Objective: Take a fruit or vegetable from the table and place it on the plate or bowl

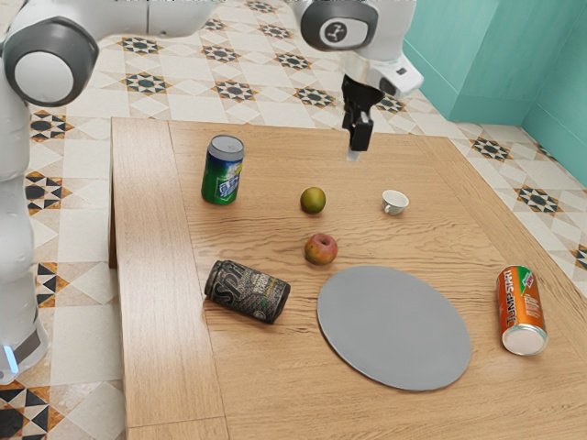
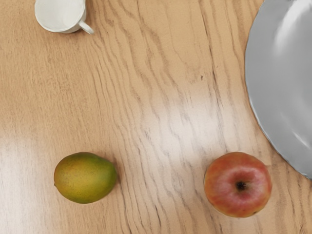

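Hovering above the far half of the bench [image 1: 266, 385], the tool [image 1: 356, 147] is pointing straight down with nothing under its tip but bare wood (seen edge-on as one black block, so I cannot tell how wide it is standing).

Reading the exterior view as a clock face centred on the red apple [image 1: 321, 248] [image 2: 238, 184]:

- The green-yellow fruit [image 1: 313, 200] [image 2: 85, 177] is sitting at twelve o'clock.
- The tool is hanging at one.
- The small white cup [image 1: 394, 202] [image 2: 61, 14] is standing at two.
- The orange can [image 1: 522, 310] is lying on its side past three, well apart.
- The grey plate [image 1: 394, 327] [image 2: 287, 83] is lying between four and five, its rim just beside the apple but not touching.
- The dark can [image 1: 247, 291] is lying on its side at eight.
- The green can [image 1: 223, 170] is standing upright at ten.

Both fruits are resting on the bench, off the plate.
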